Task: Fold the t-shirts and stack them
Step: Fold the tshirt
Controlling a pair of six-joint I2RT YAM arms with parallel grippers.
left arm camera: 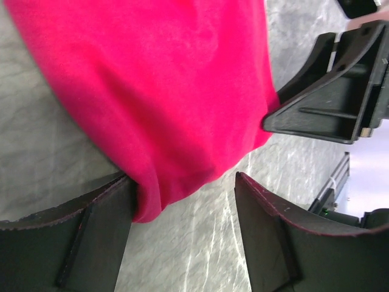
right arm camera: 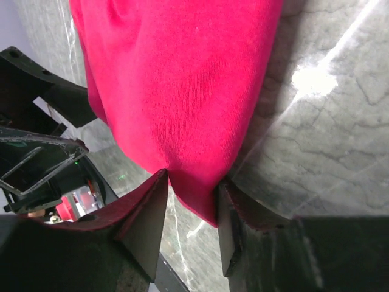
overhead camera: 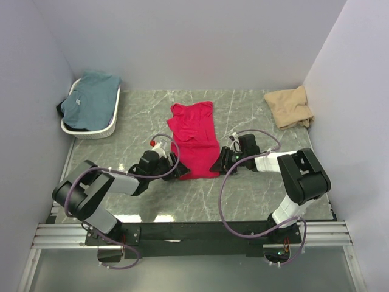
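The red t-shirt (overhead camera: 193,139) lies lengthwise on the marble table (overhead camera: 121,128), folded into a long strip. My left gripper (overhead camera: 177,166) is at its near left corner, my right gripper (overhead camera: 223,160) at its near right corner. In the left wrist view the gripper (left arm camera: 182,179) stands wide open, with the red cloth (left arm camera: 164,79) brushing only one finger. In the right wrist view the gripper (right arm camera: 191,177) is narrower but open, and the red corner (right arm camera: 182,79) sits between the fingers, touching both. The teal t-shirt (overhead camera: 91,99) fills the basket. The tan t-shirt (overhead camera: 290,107) lies folded at the back right.
The white oval basket (overhead camera: 97,130) stands at the back left against the wall. Walls close in the table on the left, back and right. The right gripper's fingers (left arm camera: 331,97) show beyond the cloth in the left wrist view.
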